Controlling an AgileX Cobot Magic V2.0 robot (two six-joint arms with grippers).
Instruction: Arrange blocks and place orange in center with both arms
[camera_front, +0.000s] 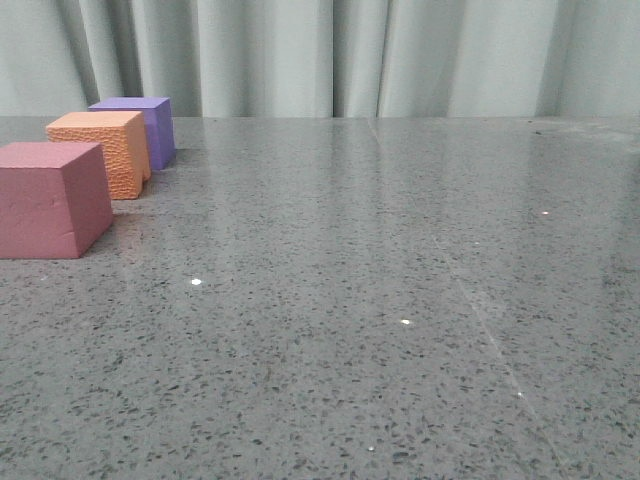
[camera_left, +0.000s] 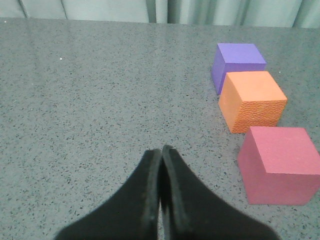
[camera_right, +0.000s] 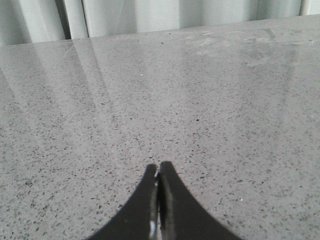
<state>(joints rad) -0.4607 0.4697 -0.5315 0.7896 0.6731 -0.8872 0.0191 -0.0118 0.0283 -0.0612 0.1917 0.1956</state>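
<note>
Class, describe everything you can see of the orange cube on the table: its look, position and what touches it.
The orange cube is a matte, foam-like block with smooth top and finely pebbled sides. It sits flat and upright on the speckled grey table, middle of a row, between the purple cube behind and the pinkish-red cube in front. It looks very close to the purple cube; contact is unclear. No fingers touch it.

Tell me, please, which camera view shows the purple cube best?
The left wrist view: it shows the purple cube from above, with its top and one side face, though the orange cube covers its near lower edge. In the front view the purple cube sits far back, half hidden behind the orange cube. The right wrist view shows only bare table.
</note>
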